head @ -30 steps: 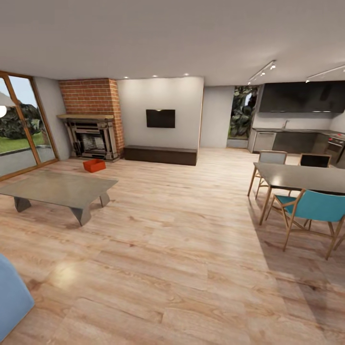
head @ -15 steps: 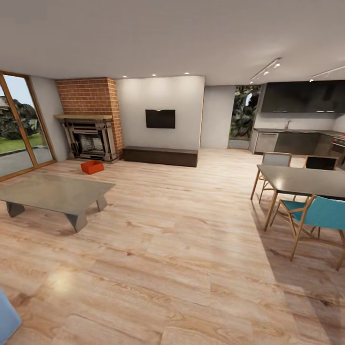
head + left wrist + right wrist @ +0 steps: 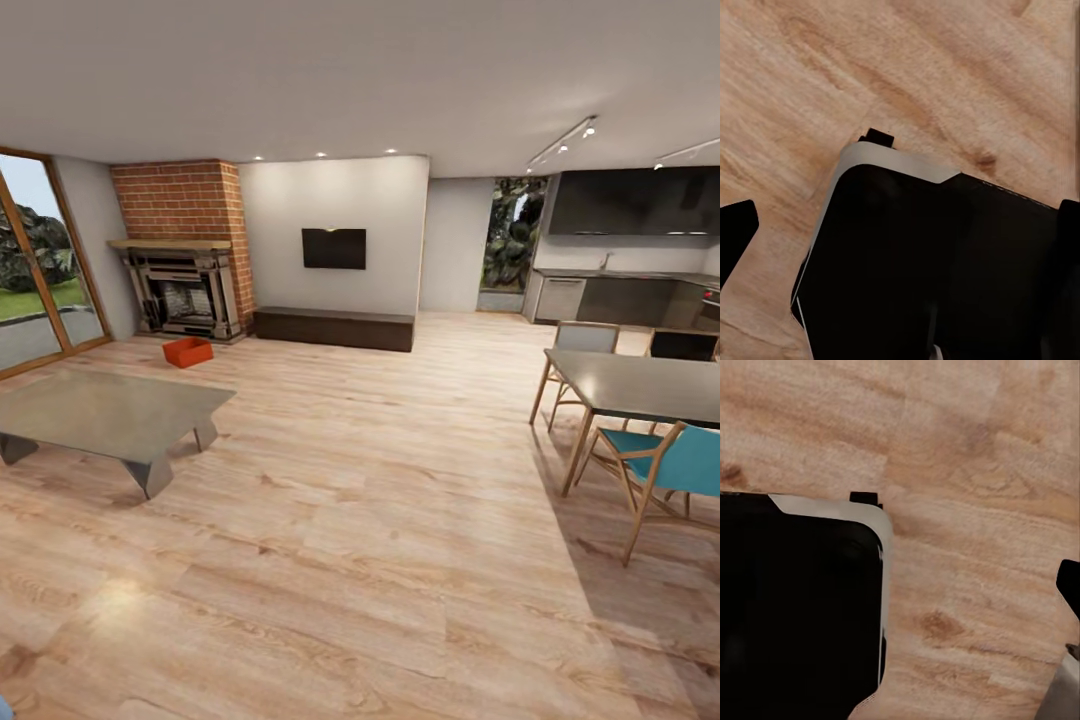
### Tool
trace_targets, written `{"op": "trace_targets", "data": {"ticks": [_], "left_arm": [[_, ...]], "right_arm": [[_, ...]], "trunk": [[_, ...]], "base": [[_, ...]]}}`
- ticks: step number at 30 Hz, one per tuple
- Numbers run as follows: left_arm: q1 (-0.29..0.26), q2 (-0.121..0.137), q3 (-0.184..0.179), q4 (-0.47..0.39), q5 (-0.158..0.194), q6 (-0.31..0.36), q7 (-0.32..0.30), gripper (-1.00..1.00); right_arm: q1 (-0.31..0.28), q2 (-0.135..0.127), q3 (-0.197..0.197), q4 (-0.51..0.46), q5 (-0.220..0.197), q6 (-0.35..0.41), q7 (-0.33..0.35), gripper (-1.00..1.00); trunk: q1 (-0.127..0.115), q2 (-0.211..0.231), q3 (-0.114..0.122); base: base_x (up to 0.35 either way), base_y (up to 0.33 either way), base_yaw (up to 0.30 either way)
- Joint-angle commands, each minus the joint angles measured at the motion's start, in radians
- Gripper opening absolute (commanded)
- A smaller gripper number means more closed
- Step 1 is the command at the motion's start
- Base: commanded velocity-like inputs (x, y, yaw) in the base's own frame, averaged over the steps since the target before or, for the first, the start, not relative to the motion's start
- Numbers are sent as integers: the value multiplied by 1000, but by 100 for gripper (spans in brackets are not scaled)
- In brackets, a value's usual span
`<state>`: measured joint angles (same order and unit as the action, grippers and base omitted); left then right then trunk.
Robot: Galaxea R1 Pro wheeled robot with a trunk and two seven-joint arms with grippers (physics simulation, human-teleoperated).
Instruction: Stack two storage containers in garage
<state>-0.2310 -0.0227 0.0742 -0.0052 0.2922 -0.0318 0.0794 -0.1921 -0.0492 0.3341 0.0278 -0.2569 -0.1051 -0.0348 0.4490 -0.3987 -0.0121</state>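
Storage container, orange-red and open-topped, sits on the light wood-plank floor of the living room, at the far left of the room, just in front of the red-brick fireplace and beyond the far edge of a low grey coffee table. One such bin is in sight. It is well apart from the robot, with a wide stretch of bare planks between.

A wall-mounted television hangs above a long dark bench. Glass doors line the left wall. A dark dining table with a teal chair stands at the right.

Both wrist cameras look down at wood planks and the robot's dark base with its pale rim. Whether either gripper's jaws are apart or together cannot be told from these pictures.

The bin looks rigid and probably light, with smooth plain walls that may slip under a pinch. The likely best hold is on the rim, or with two grippers pressing on opposite walls.
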Motion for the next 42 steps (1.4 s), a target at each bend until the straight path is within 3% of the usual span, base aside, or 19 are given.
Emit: {"op": "trace_targets", "data": {"ticks": [1,42], "left_arm": [[-1,0,7,1,1,-4,2,100],[0,1,9,1,1,4,2,100]], "right_arm": [[-1,0,7,3,-10,-6,0,100],[-1,3,10,3,-11,-5,10,100]], "trunk": [[1,-1,-1],[1,-1,-1]], "base": [[324,0,0],[324,0,0]]}}
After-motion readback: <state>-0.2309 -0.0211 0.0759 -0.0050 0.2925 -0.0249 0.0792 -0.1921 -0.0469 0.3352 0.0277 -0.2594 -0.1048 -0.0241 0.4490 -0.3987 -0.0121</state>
